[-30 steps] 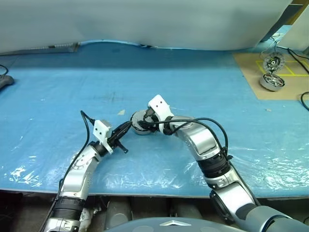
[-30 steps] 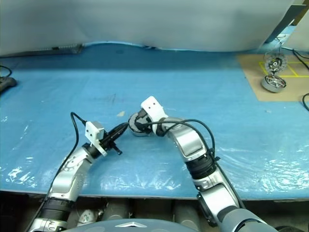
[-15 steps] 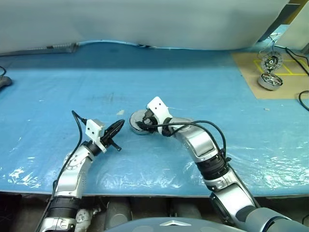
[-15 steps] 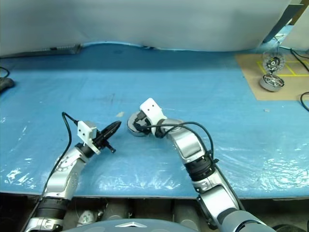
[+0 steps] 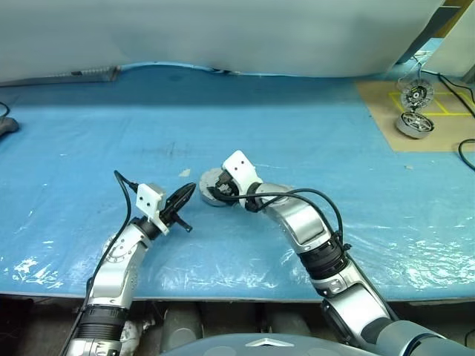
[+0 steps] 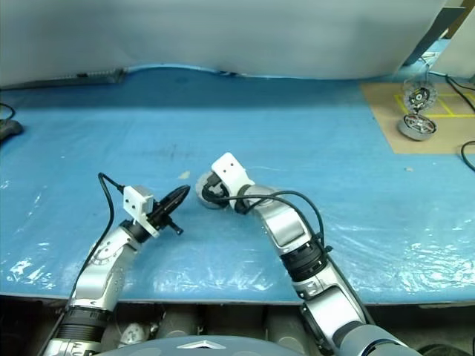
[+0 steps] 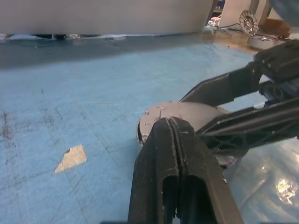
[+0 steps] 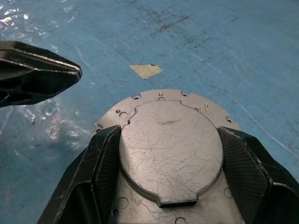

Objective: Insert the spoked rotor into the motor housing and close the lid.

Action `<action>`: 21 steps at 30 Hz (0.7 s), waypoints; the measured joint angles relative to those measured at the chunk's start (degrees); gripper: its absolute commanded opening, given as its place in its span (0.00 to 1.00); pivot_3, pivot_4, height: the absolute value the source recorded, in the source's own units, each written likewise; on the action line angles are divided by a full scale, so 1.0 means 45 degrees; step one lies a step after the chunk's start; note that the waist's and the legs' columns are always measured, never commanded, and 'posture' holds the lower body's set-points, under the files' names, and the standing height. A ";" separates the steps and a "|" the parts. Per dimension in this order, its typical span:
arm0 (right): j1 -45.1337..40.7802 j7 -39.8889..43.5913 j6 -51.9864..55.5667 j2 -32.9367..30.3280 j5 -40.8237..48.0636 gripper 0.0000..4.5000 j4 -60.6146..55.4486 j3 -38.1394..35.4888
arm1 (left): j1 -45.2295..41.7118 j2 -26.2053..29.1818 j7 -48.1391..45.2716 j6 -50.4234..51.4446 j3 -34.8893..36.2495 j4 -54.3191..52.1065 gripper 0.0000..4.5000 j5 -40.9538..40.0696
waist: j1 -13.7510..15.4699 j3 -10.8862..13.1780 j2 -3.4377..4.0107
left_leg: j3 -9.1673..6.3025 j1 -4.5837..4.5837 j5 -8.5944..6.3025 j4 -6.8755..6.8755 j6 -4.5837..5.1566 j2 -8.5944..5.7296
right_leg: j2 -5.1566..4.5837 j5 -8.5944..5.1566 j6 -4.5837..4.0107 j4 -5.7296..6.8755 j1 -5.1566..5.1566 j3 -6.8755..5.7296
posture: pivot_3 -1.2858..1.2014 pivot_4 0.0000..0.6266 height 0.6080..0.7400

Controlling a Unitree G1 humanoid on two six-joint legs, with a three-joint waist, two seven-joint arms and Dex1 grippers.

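silver arms, black pincers [image 5: 185,196], white wrist blocks

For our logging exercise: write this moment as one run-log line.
lid: closed, grey face up | right gripper: astride lid | left gripper: shut, empty, beside it | table: blue

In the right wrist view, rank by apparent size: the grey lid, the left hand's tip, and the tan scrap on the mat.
1. The lid, closed over the housing, between the right hand's fingers; nearness to the camera enlarges it.
2. The left hand, only partly in frame, so unsure.
3. The tan scrap, clearly smallest.
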 measured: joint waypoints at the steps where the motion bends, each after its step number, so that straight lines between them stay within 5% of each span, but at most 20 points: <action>1: 0.0009 -0.0058 -0.0031 0.0036 -0.0004 0.66 0.0040 -0.0001 | 0.0025 0.0049 -0.0005 0.0054 0.0009 -0.0085 0.00 -0.0020 | -0.0006 0.0000 0.0000 | 0.0000 0.0008 0.0000 0.0000 0.0000 0.0000 | 0.0000 0.0000 -0.0001 0.0001 0.0007 0.0002 | 0.52 0.24 1.00; 21: 0.0001 -0.0708 -0.0214 0.0331 -0.0291 0.66 0.0413 0.0171 | -0.0618 0.0567 -0.0359 0.1144 0.0320 -0.0288 0.00 -0.0558 | 0.0004 0.0000 0.0001 | 0.0004 0.0032 0.0000 0.0013 0.0002 -0.0003 | 0.0000 -0.0002 -0.0002 -0.0001 0.0026 0.0017 | 0.52 0.24 1.00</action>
